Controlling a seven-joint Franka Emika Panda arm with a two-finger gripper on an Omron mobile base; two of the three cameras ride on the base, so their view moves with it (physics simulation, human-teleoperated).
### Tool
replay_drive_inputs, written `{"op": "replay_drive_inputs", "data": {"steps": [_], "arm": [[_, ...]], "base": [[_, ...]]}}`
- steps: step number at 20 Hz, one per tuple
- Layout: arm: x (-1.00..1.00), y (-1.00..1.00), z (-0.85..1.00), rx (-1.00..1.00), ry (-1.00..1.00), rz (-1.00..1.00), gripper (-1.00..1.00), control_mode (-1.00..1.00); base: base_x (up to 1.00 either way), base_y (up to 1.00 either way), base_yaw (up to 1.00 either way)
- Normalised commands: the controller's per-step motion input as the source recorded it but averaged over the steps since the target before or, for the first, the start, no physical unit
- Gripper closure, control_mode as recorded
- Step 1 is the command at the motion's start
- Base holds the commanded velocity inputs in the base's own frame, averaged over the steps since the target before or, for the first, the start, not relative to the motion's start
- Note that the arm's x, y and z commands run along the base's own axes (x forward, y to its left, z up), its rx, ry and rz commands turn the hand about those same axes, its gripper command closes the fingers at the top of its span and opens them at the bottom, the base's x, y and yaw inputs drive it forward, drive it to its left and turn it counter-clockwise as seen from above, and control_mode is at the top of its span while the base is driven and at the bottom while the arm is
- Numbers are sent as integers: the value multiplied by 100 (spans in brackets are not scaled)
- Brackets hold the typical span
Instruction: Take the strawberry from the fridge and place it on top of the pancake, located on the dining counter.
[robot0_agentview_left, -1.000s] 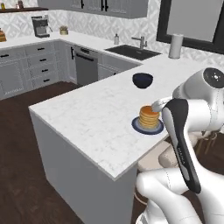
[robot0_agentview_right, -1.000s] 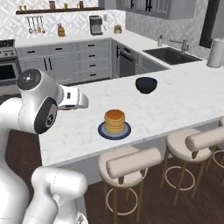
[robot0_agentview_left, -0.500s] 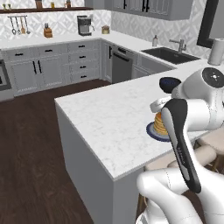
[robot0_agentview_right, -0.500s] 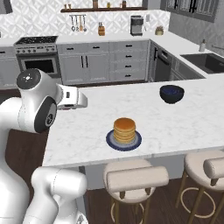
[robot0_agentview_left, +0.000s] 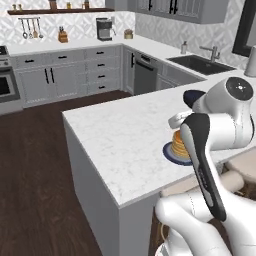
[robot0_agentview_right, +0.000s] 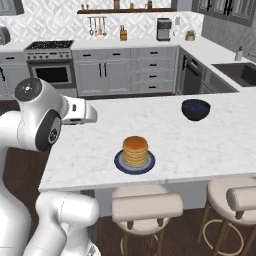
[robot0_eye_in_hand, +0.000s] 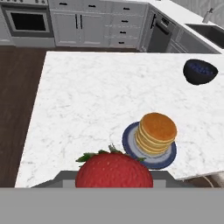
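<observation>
My gripper (robot0_eye_in_hand: 114, 180) is shut on the strawberry (robot0_eye_in_hand: 114, 168), a bright red berry with green leaves that sits large at the bottom of the hand view. The pancake (robot0_eye_in_hand: 156, 132) is a golden-tan stack on a dark blue plate (robot0_eye_in_hand: 130, 144), just beyond the berry and to its right, near the front edge of the white marble dining counter (robot0_eye_in_hand: 96, 100). From the base, the pancake (robot0_agentview_right: 135, 150) (robot0_agentview_left: 180, 144) lies right of and lower than my hand (robot0_agentview_right: 82, 112), which hovers over the counter's left end (robot0_agentview_right: 70, 165). The fridge is out of view.
A dark blue bowl (robot0_agentview_right: 195, 109) (robot0_eye_in_hand: 200, 71) stands on the counter beyond the pancake. Padded stools (robot0_agentview_right: 147, 207) (robot0_agentview_right: 232, 195) are tucked under the near edge. Grey cabinets, a stove (robot0_agentview_right: 50, 67) and a sink (robot0_agentview_left: 200, 64) line the far walls.
The whole scene has slid sideways in both base views, so the base has mainly turned to the left. The pancake now looks nearer. The arm holds the same pose.
</observation>
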Motion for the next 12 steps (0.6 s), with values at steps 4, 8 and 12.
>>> {"op": "replay_drive_inputs", "data": {"steps": [4, 8, 12], "arm": [[0, 0, 0, 0, 0, 0, 100, 100], [25, -11, -5, 0, 4, 0, 100, -100], [100, -22, -53, 0, 34, -3, 100, -100]], "base": [[16, -70, 2], [67, -37, 0], [0, 0, 0]]}}
